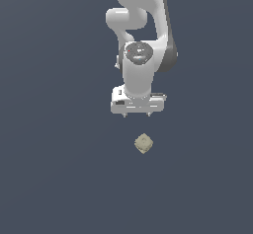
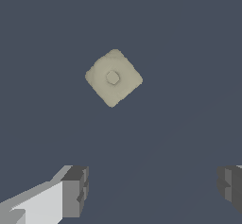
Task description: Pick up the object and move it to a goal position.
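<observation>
The object (image 1: 143,143) is a small beige, blocky lump with a faceted surface, lying on the dark grey floor. It also shows in the wrist view (image 2: 113,78), turned like a diamond with a small raised stud on top. My gripper (image 1: 137,114) hangs from the white arm, above the floor and apart from the object, which lies nearer the camera in the exterior view. The gripper (image 2: 153,187) is open and empty: its two dark fingertips (image 2: 75,190) stand wide apart, and the object is not between them.
The white arm (image 1: 143,35) rises behind the gripper in the exterior view. A flat dark grey floor (image 1: 59,169) fills the rest of both views.
</observation>
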Robot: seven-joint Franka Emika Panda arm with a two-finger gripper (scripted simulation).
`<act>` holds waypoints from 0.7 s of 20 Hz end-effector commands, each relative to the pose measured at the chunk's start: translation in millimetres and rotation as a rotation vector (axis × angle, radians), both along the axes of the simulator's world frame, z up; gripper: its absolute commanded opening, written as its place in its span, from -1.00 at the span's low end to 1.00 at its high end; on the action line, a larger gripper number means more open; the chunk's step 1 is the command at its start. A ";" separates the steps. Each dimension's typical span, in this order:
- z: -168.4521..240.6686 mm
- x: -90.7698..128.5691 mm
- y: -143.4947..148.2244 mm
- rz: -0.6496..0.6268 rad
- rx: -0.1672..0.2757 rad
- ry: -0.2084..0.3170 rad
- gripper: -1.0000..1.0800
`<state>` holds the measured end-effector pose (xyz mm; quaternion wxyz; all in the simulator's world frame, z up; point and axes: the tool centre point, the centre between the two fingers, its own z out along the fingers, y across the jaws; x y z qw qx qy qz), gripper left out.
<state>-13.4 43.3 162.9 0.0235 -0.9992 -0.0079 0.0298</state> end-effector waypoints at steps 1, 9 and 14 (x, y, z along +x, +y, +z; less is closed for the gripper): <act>0.0 -0.2 5.9 0.009 0.003 0.003 0.92; -3.5 4.5 6.1 0.045 0.000 -0.002 0.92; -10.8 13.7 9.3 0.122 -0.004 -0.011 0.92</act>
